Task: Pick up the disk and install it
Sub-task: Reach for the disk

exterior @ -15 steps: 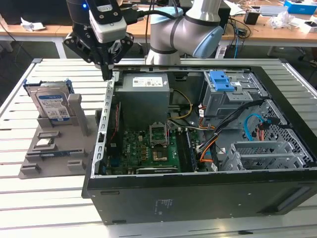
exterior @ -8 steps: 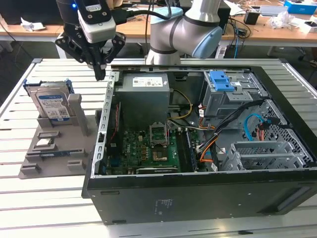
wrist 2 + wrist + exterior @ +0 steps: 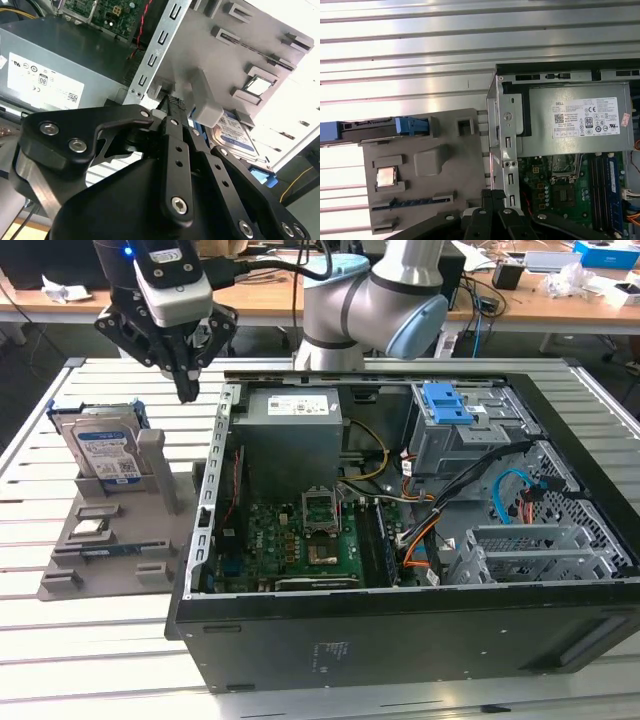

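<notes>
The disk, silver with a white-and-blue label and blue frame, stands upright in a grey holder, its lower part hidden. The tool hangs empty beside it, fingers pressed together.

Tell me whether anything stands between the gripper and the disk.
Nothing visible does. In the exterior view the gripper hangs higher than the disk and toward that view's right; the disk stands upright in the grey holder, its top edge uncovered.

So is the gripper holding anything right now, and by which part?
Nothing. The gripper hangs empty, fingers together, apart from the disk, which stands on edge in the grey holder.
</notes>
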Robot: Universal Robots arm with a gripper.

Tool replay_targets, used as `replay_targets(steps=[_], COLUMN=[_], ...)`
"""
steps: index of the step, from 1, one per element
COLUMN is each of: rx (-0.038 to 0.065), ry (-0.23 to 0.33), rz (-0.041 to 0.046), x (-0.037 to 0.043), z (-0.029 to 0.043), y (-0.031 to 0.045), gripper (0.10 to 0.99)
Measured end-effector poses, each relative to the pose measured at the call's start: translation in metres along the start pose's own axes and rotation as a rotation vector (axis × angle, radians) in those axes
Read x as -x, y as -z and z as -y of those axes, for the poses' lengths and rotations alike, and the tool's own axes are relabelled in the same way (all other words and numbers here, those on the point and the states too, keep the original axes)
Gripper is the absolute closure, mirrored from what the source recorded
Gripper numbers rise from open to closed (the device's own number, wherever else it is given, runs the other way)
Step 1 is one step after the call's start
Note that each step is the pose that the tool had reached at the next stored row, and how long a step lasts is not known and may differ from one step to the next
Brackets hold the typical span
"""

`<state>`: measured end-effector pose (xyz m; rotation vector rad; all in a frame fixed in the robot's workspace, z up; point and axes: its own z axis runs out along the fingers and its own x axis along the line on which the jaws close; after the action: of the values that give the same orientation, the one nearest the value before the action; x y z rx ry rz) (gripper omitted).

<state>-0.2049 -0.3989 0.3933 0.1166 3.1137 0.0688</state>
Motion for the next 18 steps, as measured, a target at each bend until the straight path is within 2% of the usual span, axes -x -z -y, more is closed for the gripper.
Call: replay_targets(steps=[8,13,18], rx=[0.0,0.0,0.0], ry=[0.0,0.0,0.0], rz=[-0.0001,0.0,0.0], x=[-0.018,-0.0357,-0.0471], z=[0.0014,0.0027,0.0035], y=[0.0005,0.0009,0.0012], gripper=[0.98,0.98,0.98])
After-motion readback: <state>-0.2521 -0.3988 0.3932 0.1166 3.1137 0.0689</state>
